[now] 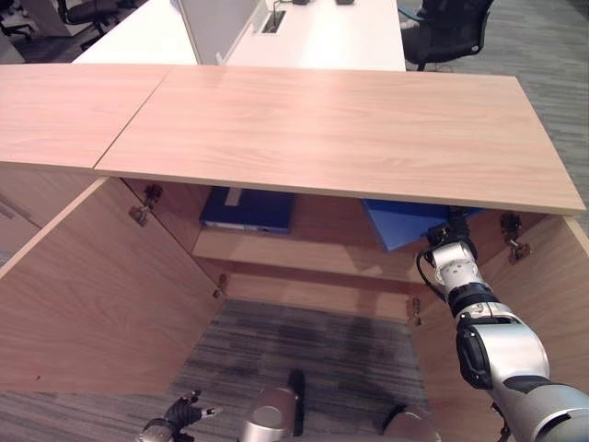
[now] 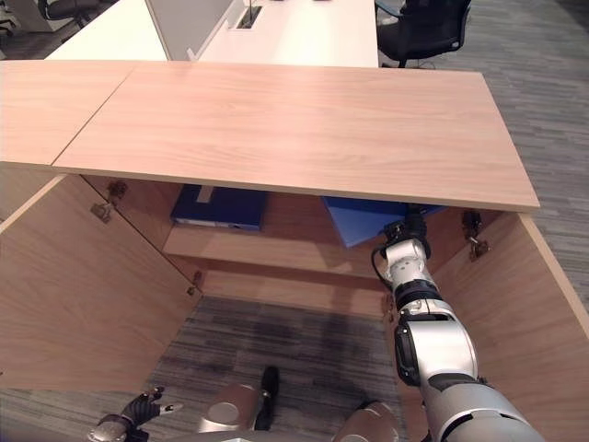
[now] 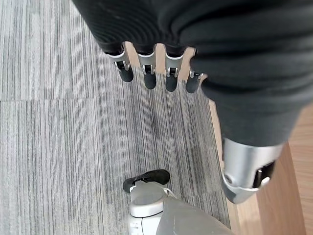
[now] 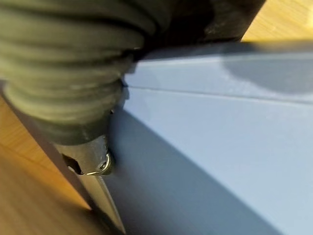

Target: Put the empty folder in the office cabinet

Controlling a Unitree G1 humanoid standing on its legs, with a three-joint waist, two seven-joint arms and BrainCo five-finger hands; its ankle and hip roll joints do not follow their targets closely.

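**Right hand reaches under cabinet top, blue folder at its tips**

Right hand [image 1: 457,224] extended into the open office cabinet [image 1: 313,129], wrist cover dark against the wood, fingers tucked beneath the top panel, curled nearly closed. Seen from the wrist: ribbed cover pressed close against a broad pale-blue surface crossed by one straight seam.

Blue folder [image 1: 398,221] tilted on the inner shelf [image 1: 304,250], one corner dipping below the edge of the cabinet top, plain and smooth, touching or just beside the right hand. No print legible on it.

Further left on the same shelf, a dark blue binder [image 1: 247,209] lying flat, a pale label strip on its upper face, any writing too small to read.

Both cabinet doors swung wide: left door [image 1: 101,295] and right door [image 1: 543,295], metal hinges showing at the inner corners. Grey striped carpet [image 1: 304,350] in front of the opening.

Left hand [image 3: 151,73] hanging low beside the left door, above the carpet, fingers straight and relaxed, holding nothing.

Behind the cabinet, a white desk [image 1: 322,37] with a grey divider panel [image 1: 216,26], and a black office chair [image 1: 446,32] at the far right.
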